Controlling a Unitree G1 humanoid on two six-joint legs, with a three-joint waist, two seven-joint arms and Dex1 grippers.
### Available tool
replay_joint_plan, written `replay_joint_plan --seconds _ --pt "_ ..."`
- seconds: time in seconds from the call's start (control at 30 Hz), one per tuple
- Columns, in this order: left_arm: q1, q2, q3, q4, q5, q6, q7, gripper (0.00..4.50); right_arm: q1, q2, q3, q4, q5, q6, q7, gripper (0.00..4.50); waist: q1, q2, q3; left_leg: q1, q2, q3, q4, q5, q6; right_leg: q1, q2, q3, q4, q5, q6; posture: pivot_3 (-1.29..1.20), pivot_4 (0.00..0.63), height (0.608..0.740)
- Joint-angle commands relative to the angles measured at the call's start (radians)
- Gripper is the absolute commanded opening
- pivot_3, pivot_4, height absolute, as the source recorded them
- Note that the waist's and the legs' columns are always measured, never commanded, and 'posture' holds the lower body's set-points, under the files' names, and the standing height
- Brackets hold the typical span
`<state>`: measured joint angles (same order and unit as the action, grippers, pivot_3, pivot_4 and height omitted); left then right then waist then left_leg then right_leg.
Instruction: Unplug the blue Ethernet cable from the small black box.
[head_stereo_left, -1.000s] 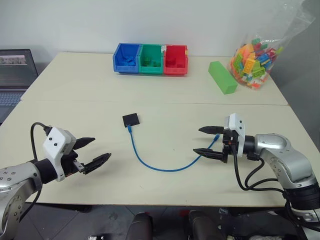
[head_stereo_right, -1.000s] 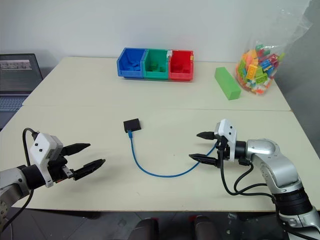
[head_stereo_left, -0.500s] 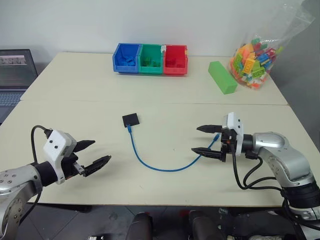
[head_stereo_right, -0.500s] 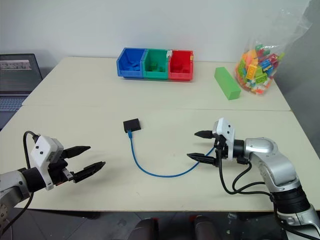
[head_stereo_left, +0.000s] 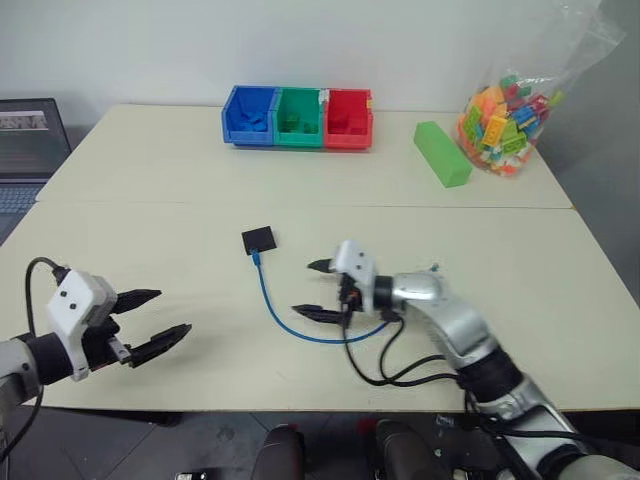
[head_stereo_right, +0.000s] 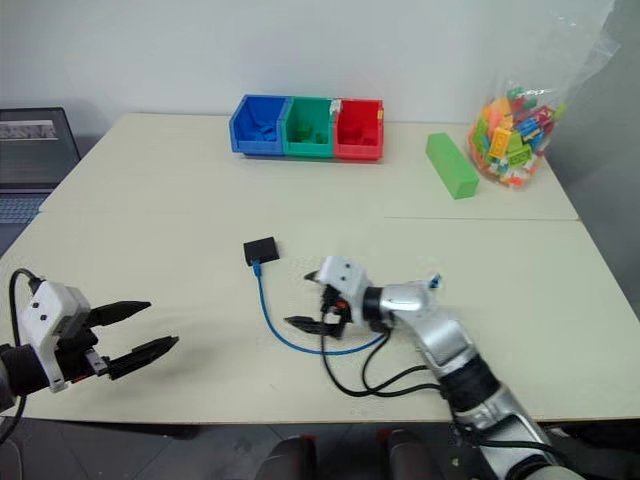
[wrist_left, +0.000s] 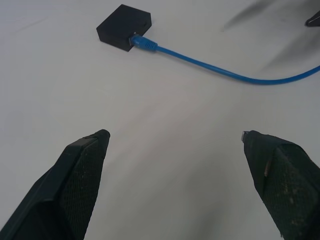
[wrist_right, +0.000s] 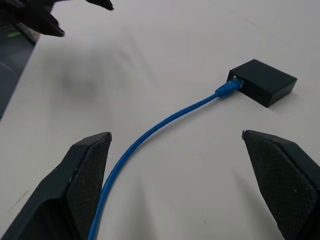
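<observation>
A: What has moved since a second ago?
B: The right gripper (head_stereo_left: 312, 290) has swung across the table (head_stereo_left: 150, 200) toward the middle; it now hangs over the curve of the blue cable (head_stereo_left: 275, 312), fingers spread wide, holding nothing.
A: And the left gripper (head_stereo_left: 150, 322)?
B: Near the table's left front edge, wide open, empty.
A: The black box (head_stereo_left: 259, 239)?
B: Mid-table, cable plugged into its near side.

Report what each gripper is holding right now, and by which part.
Nothing is held. The left gripper and right gripper are both open and empty; the blue Ethernet cable lies on the table, plugged into the small black box.
</observation>
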<state>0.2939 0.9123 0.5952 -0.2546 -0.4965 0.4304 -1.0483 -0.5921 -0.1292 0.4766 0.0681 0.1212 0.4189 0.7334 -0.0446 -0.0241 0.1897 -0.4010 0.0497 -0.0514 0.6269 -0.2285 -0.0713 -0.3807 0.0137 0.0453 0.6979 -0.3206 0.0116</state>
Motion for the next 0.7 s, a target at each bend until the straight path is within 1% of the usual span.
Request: replay_joint_plan --seconds 0.03,0.17,0.3,0.4,0.53,0.7 --pt "-0.003 0.018 0.033 0.003 -0.002 -0.031 -0.029 4.5 -0.058 0.106 0.039 0.084 -0.077 0.017 -0.106 4.44 0.001 0.0 0.0 0.0 0.0 0.0 0.0 0.0 0.0 0.0 0.0 0.0 0.0 0.0 0.0 0.0 0.15 0.74" --pt "-0.007 0.013 0.019 -0.01 -0.002 -0.036 -0.031 4.5 -0.086 0.189 0.067 0.183 -0.131 0.032 -0.165 4.44 0.002 -0.001 -0.001 0.0 0.0 0.0 0.0 0.0 0.0 -0.001 -0.001 0.0 0.0 0.0 0.0 0.0 0.15 0.74" --pt "-0.01 0.009 0.011 -0.021 -0.003 -0.033 -0.029 4.5 -0.096 0.221 0.066 0.227 -0.157 0.039 -0.182 4.44 0.002 -0.001 -0.001 0.0 0.0 0.0 -0.001 0.0 0.0 -0.001 -0.001 0.0 0.0 0.0 0.0 0.0 0.15 0.74" --pt "-0.022 0.006 -0.006 -0.042 -0.01 -0.029 -0.025 4.5 -0.112 0.264 0.051 0.286 -0.162 0.082 -0.212 4.44 0.0 -0.001 -0.001 0.0 0.001 0.0 -0.001 0.0 0.0 -0.001 -0.001 0.0 0.0 0.0 0.0 0.0 0.15 0.74" --pt "-0.026 0.014 -0.019 -0.069 -0.042 0.012 -0.042 4.5 -0.125 0.28 0.046 0.301 -0.166 0.115 -0.203 3.69 -0.003 -0.001 -0.001 0.0 0.001 -0.001 -0.001 0.0 0.0 -0.001 -0.001 0.0 0.001 0.0 0.0 0.0 0.15 0.74" --pt "-0.027 0.016 -0.021 -0.077 -0.049 0.029 -0.054 4.5 -0.13 0.282 0.045 0.303 -0.165 0.134 -0.198 2.46 -0.006 -0.001 -0.001 0.0 0.001 0.0 -0.001 0.0 0.0 -0.001 -0.001 0.0 0.001 0.0 0.0 0.0 0.15 0.74"
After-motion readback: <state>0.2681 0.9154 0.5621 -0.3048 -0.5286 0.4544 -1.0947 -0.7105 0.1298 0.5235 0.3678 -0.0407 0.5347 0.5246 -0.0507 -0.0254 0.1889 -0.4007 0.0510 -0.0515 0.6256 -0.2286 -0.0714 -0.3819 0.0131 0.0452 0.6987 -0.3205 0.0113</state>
